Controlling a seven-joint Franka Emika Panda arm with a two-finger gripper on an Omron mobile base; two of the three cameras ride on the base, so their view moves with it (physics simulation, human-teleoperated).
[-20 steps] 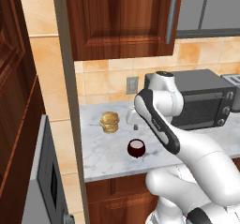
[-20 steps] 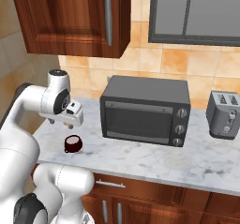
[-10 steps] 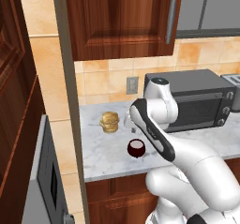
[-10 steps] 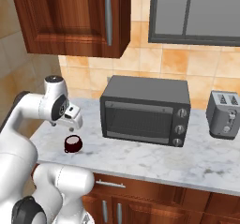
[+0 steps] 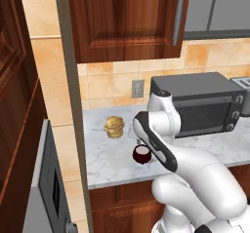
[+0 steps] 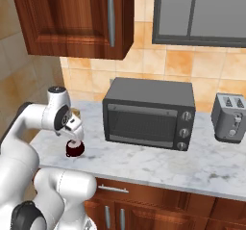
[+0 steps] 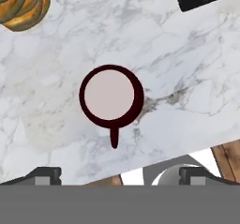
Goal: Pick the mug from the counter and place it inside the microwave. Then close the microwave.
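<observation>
The mug [image 7: 111,95] is a small dark maroon cup with a pale inside. It stands upright on the marbled counter [image 7: 187,78], its handle pointing toward the bottom of the hand view. My gripper [image 7: 120,174] hangs open straight above it, one fingertip on either side and nothing between them. From the base views the gripper [image 5: 138,142] [image 6: 74,136] sits just over the mug [image 5: 141,154] [image 6: 75,148], near the counter's front edge [image 6: 144,162]. A silver-grey slab with a dark window [image 5: 49,183] at the lower left looks like the microwave's open door, seen edge-on.
A golden-brown bun [image 5: 114,126] [image 7: 21,3] lies behind and left of the mug. A black boxy appliance [image 6: 149,113] [image 5: 197,105] stands to the right, with a toaster [image 6: 230,117] beyond it. Wooden wall cabinets [image 5: 127,17] hang overhead.
The arm has bent down and brought the hand lower, closer over the mug. The jaws stay open; the mug and the bun have not moved.
</observation>
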